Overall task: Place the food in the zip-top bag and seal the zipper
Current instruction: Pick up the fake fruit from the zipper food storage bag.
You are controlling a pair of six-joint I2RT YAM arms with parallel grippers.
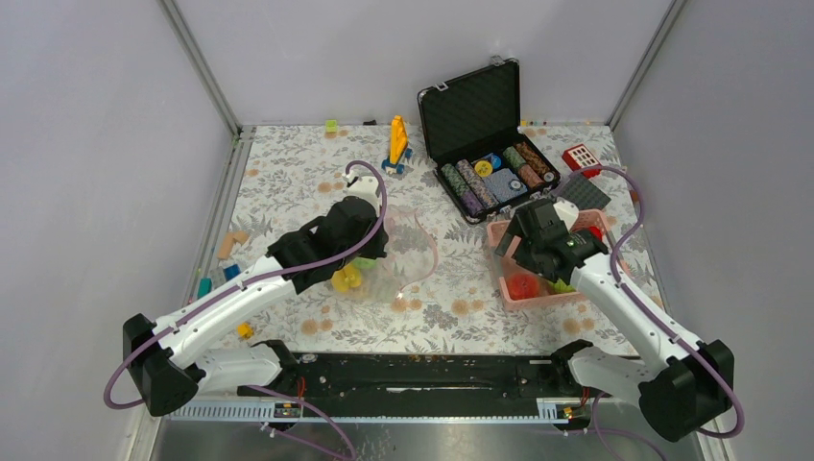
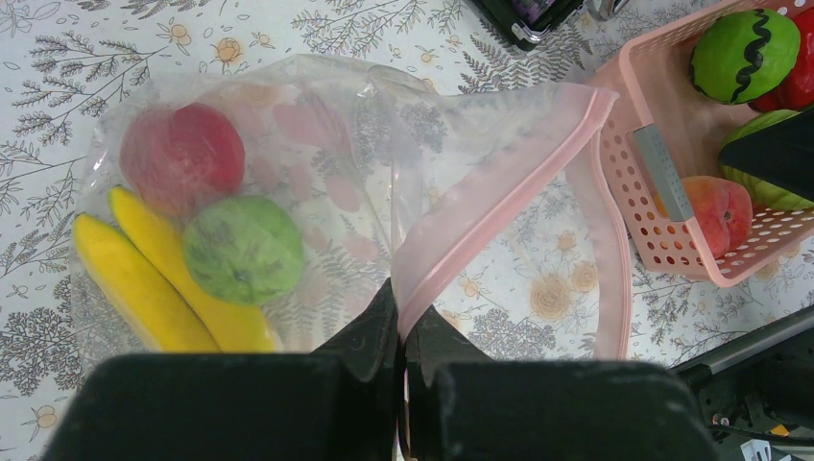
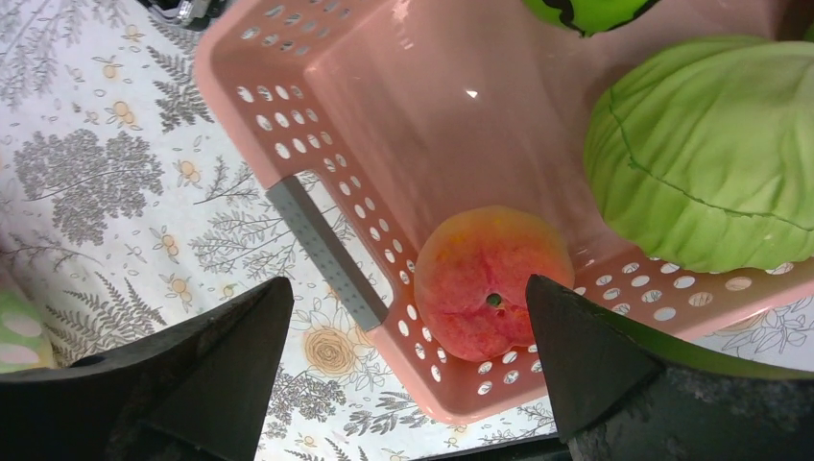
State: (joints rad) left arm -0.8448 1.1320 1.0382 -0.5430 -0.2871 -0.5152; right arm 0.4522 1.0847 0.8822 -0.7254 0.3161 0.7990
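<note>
Zip-top bag (image 2: 317, 144) mid-frame on worktop (image 1: 451, 288), holding bananas (image 2: 154, 279), red fruit (image 2: 182, 158), green fruit (image 2: 243, 250). Left end effector (image 2: 400, 327) clamped on zipper (image 2: 499, 187). Pink basket (image 3: 288, 106) at right holds peach (image 3: 494, 283), cabbage (image 3: 701, 173), striped green piece (image 2: 744, 53). Right end effector (image 3: 408, 288) jaws wide apart, straddling peach. Top view catches poker-chip case (image 1: 475, 115), upper right.

Clear soft plastic bag (image 1: 408, 240): its far left part hidden under the left arm (image 1: 240, 288) from overhead.
Pink perforated plastic basket (image 1: 501, 264): mostly covered by the right arm (image 1: 624, 298).
Dark-striped green toy fruit (image 3: 586, 12): cut off by the right wrist view's top edge.
Pale-green cabbage-like toy (image 3: 710, 163): cut off at its right edge.
</note>
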